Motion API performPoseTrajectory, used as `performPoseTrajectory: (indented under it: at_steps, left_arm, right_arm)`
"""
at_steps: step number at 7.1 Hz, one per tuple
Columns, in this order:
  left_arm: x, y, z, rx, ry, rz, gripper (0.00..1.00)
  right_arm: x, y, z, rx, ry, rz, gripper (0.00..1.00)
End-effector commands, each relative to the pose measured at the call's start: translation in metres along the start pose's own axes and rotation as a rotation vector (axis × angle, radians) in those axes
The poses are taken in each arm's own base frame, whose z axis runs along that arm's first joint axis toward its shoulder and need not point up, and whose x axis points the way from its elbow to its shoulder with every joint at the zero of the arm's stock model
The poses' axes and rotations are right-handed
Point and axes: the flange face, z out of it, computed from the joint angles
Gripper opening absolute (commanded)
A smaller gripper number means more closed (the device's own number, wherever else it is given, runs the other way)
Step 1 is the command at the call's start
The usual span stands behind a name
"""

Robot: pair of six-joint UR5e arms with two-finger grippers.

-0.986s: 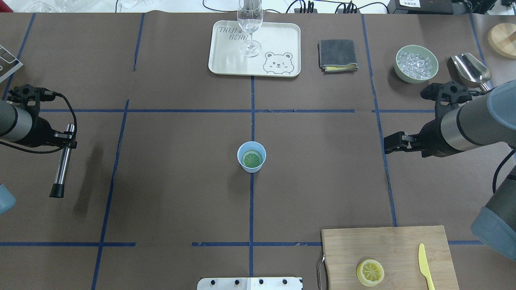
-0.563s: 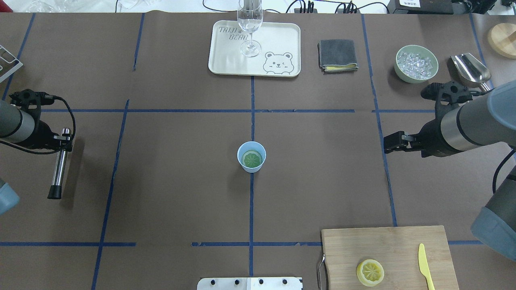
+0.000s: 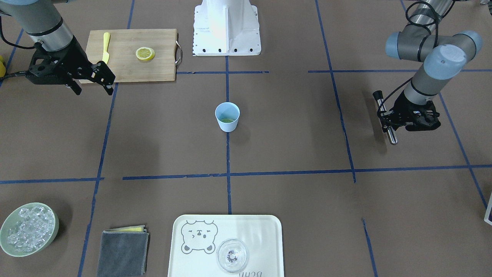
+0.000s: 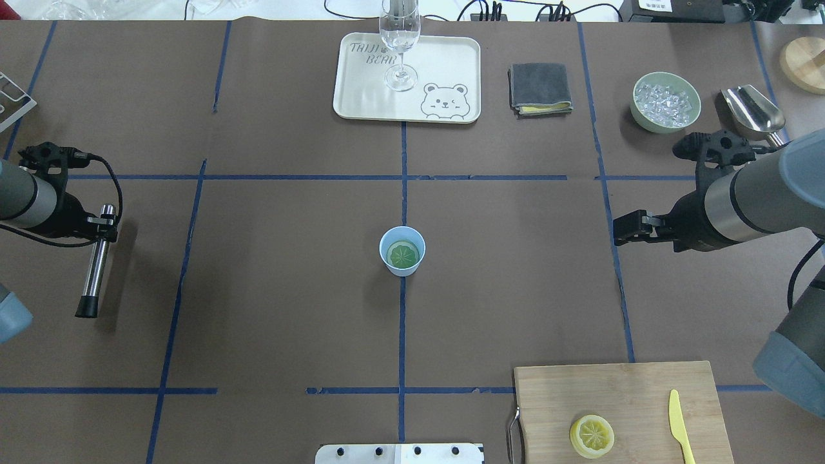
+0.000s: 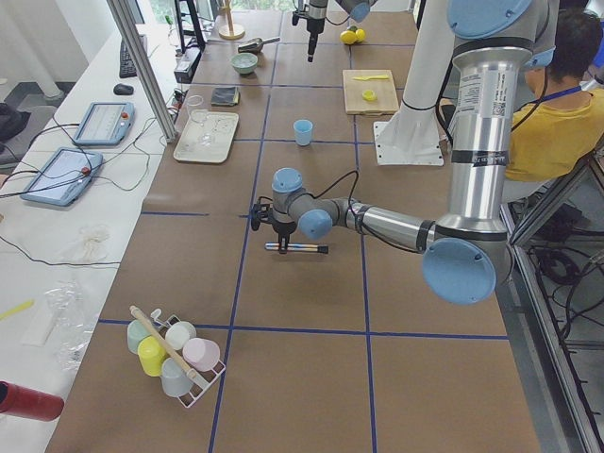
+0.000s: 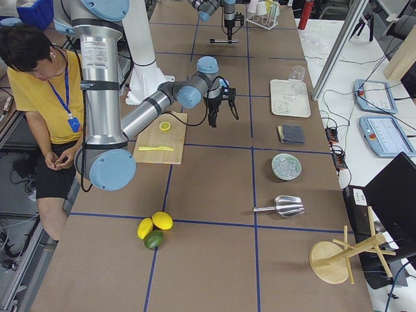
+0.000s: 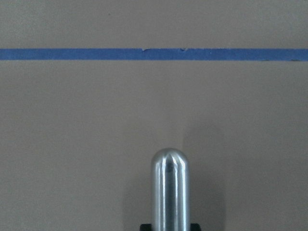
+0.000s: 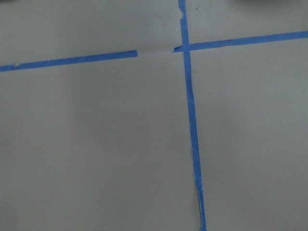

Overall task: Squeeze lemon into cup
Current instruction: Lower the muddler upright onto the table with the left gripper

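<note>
The half lemon (image 4: 592,435) lies cut face up on a wooden cutting board (image 4: 619,386) at the near right, also in the front view (image 3: 145,53). The light blue cup (image 4: 402,251) stands at the table's centre with a green citrus slice inside; it also shows in the front view (image 3: 227,116). My right gripper (image 4: 620,231) is open and empty, hovering right of the cup, far from the lemon. My left gripper (image 4: 103,222) is shut on a metal rod (image 4: 95,264) with a black tip, held level, low over the table's left side.
A cream tray (image 4: 361,96) with a stemmed glass (image 4: 400,38) sits at the back centre. A grey cloth (image 4: 540,88), a bowl of ice (image 4: 666,102) and a metal scoop (image 4: 753,109) lie at the back right. A yellow knife (image 4: 678,425) lies on the board.
My left gripper has moved slightly left and lower with the rod; its shadow now lies close beside it. The right arm, cup and lemon have not moved.
</note>
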Motion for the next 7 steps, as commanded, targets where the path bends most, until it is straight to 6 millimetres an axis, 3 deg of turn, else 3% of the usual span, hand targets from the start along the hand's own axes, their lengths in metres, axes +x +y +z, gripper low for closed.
performPoseTrajectory:
  at_steps: [1,7]
  left_arm:
    - [-0.0008,0.0006,0.0005,-0.005,0.0,0.004,0.0]
    - [-0.0008,0.0012,0.0026,-0.013,0.001,-0.005,0.0]
  right_arm:
    - [0.0002,-0.0001,0.0004,0.0,0.001,0.0,1.0]
    - [0.0002,-0.0001,0.0005,0.0,0.001,0.0,1.0]
